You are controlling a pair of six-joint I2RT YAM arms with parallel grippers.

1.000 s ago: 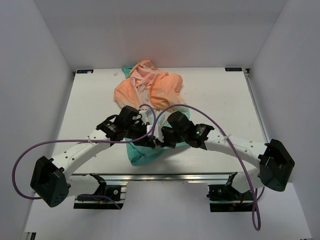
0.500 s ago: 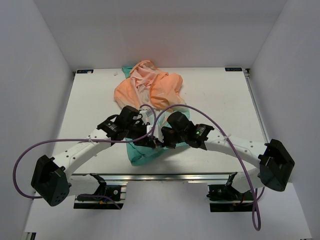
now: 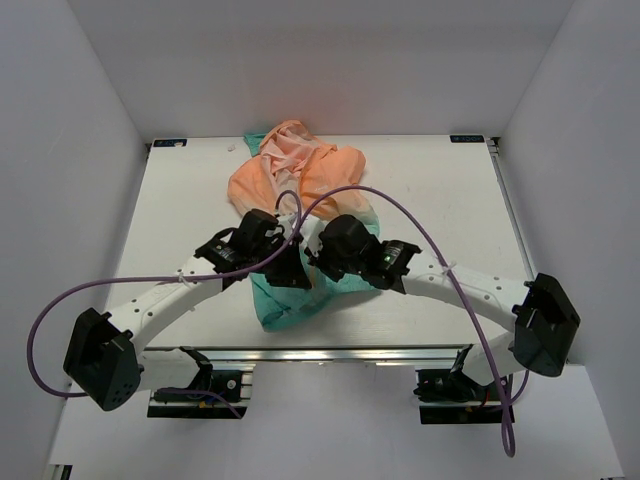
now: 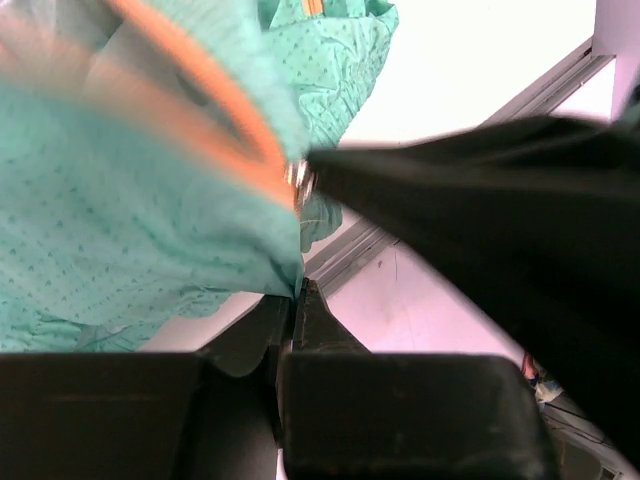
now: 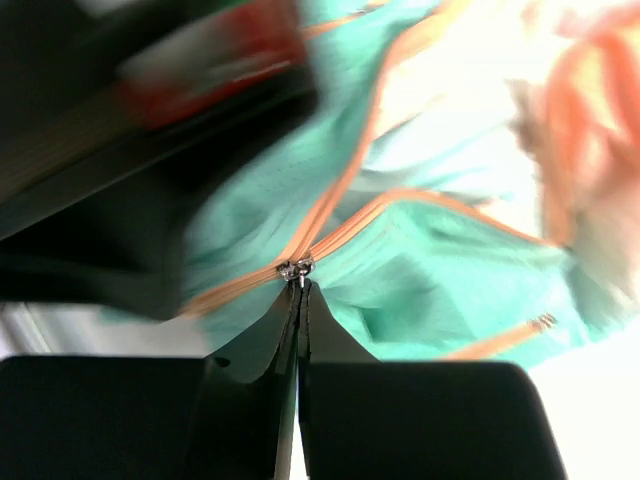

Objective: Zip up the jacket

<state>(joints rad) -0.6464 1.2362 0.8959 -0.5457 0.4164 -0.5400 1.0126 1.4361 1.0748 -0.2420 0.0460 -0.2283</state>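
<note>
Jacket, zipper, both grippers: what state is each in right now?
jacket, crumpled on the table, not zipped up.
zipper, joined on one side of the zipper pull; two tracks spread apart beyond it.
zipper pull, pinched by the right gripper.
left gripper, shut on the jacket's teal edge.
right gripper, shut on the zipper pull.

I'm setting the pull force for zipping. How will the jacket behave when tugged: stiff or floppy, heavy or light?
Likely floppy: the jacket lies crumpled in folds on the table. Probably light and apt to drag along, which would explain the left gripper pinching its teal fabric while the right gripper holds the zipper pull. Thin fabric may bunch ahead of it.
</note>
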